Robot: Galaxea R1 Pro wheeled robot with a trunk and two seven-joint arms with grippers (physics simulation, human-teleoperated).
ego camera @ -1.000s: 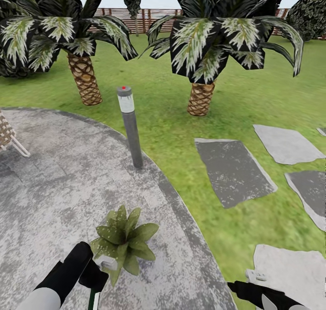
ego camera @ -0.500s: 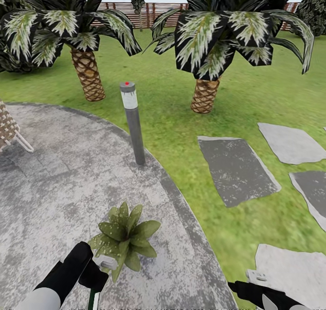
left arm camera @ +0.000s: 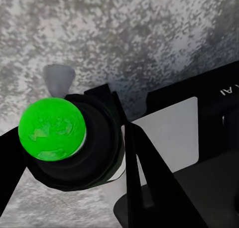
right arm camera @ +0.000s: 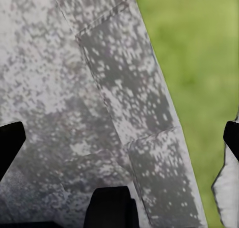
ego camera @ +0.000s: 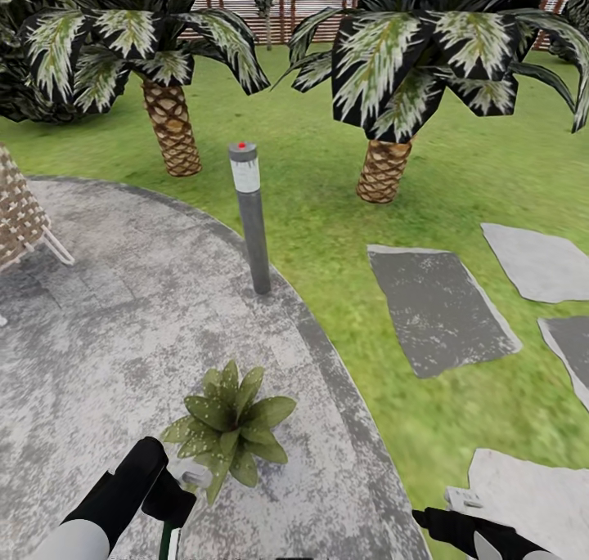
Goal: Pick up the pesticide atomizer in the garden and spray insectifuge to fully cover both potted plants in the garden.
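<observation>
One potted plant [ego camera: 230,427], a low rosette of white-speckled green leaves, sits on the round grey stone patio [ego camera: 98,331] close in front of me. My left gripper [ego camera: 176,485] hovers just beside its near-left leaves and is shut on the pesticide atomizer [ego camera: 166,541], whose dark-green body hangs below the fingers. In the left wrist view the atomizer's round green end [left arm camera: 52,129] sits clamped in the black fingers above the paving. My right gripper [ego camera: 460,507] is low at the right over the patio's edge, and its fingers [right arm camera: 10,143] stand wide apart and open.
A grey red-topped lamp post [ego camera: 252,217] stands at the patio's rim behind the plant. Two palms [ego camera: 172,127] [ego camera: 383,168] rise from the lawn before a brown slat fence [ego camera: 278,8]. Grey stepping stones [ego camera: 438,306] lie at the right, a wicker chair [ego camera: 20,212] at the left.
The whole picture has shifted, so the camera moved: plant, post and palms sit a little further right and higher, and more of the chair shows. Both arms keep their places in the picture.
</observation>
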